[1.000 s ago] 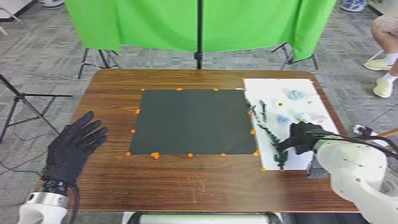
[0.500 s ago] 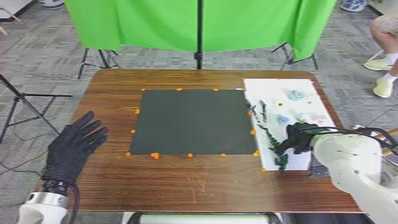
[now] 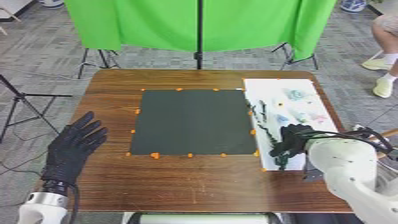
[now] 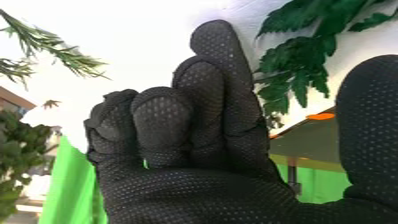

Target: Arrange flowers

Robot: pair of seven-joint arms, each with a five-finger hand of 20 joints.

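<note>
We see the brown table; on it, a dark mat; right of that, a white sheet; our left hand, open and empty; our right hand, loosely open, gripping nothing, over the sheet; beside it, leafy greenery; farther off, pale flowers.

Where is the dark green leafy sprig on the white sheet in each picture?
Head view: the leafy sprig lies on the near part of the white sheet, beside the robot's right hand.
Right wrist view: the leafy sprig appears between that hand's thumb and fingers.
Shared landmark: the green curtain, beyond the table in the head view.
</note>
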